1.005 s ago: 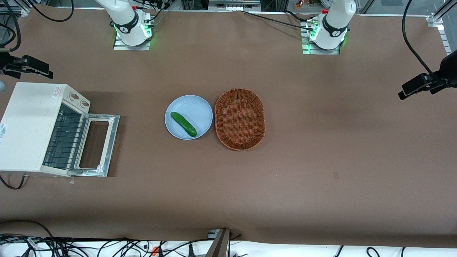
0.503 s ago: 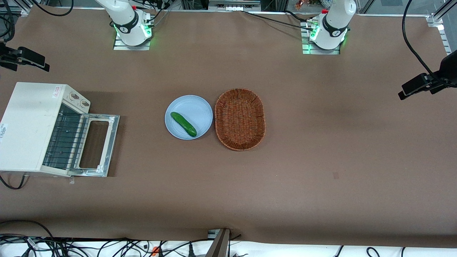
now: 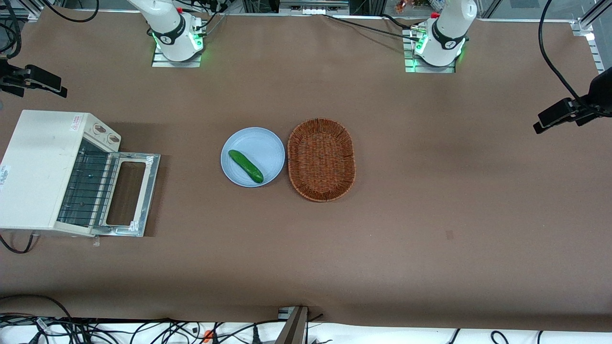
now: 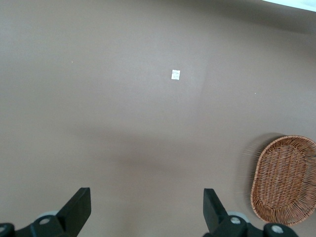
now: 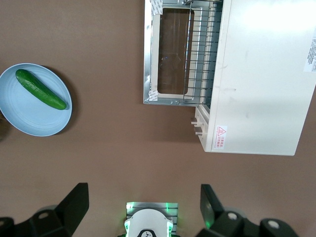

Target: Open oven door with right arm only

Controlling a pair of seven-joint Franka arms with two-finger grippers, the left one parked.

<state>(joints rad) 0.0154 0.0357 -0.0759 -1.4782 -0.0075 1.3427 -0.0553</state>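
The cream-white toaster oven (image 3: 40, 167) stands at the working arm's end of the table. Its oven door (image 3: 149, 191) lies swung down flat on the table in front of it, shiny metal inner frame up, and the wire rack inside shows. My right arm's gripper (image 3: 40, 81) hangs high, apart from the oven and farther from the front camera than it. In the right wrist view the gripper (image 5: 143, 193) is open, with nothing between its fingers (image 5: 76, 197). That view looks down on the oven (image 5: 261, 74) and the open door (image 5: 148, 54).
A light blue plate (image 3: 267, 143) holding a green cucumber (image 3: 245, 166) sits mid-table, beside a brown wicker basket (image 3: 321, 159). Two round knobs (image 3: 106, 134) are on the oven's front. The working arm's base (image 3: 174, 36) stands at the table's back edge.
The gripper has barely moved. The door has stayed flat and open.
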